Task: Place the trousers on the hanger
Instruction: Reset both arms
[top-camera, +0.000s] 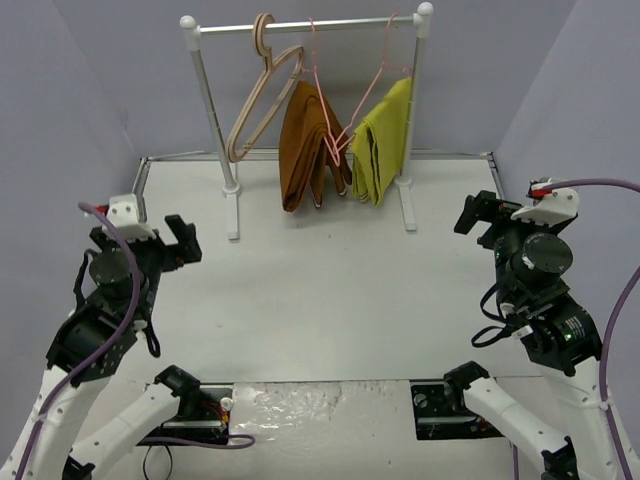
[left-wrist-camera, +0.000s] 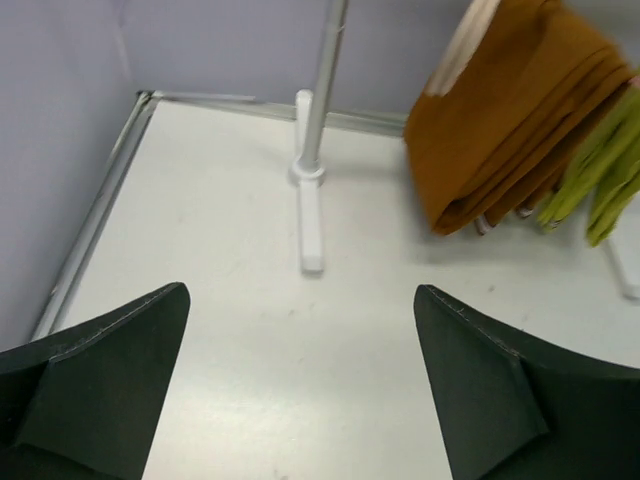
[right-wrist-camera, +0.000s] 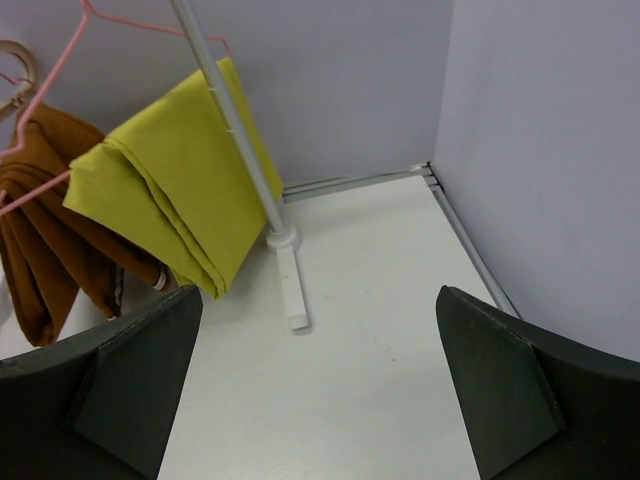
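The rust-brown trousers (top-camera: 305, 150) hang folded over a thin pink wire hanger (top-camera: 322, 85) on the white rack's rail. They also show in the left wrist view (left-wrist-camera: 510, 120) and the right wrist view (right-wrist-camera: 45, 230). My left gripper (top-camera: 165, 240) is open and empty at the table's left side, well short of the rack; its jaws stand wide apart (left-wrist-camera: 300, 300). My right gripper (top-camera: 478, 215) is open and empty at the right side, its jaws wide apart (right-wrist-camera: 318, 295).
A white clothes rack (top-camera: 310, 25) stands at the back. It carries a beige wooden hanger (top-camera: 260, 95) and a second pink hanger (top-camera: 385, 65) holding a mustard-yellow folded garment (top-camera: 385, 140). The rack's feet (left-wrist-camera: 312, 235) (right-wrist-camera: 292, 285) rest on the table. Grey walls enclose the sides.
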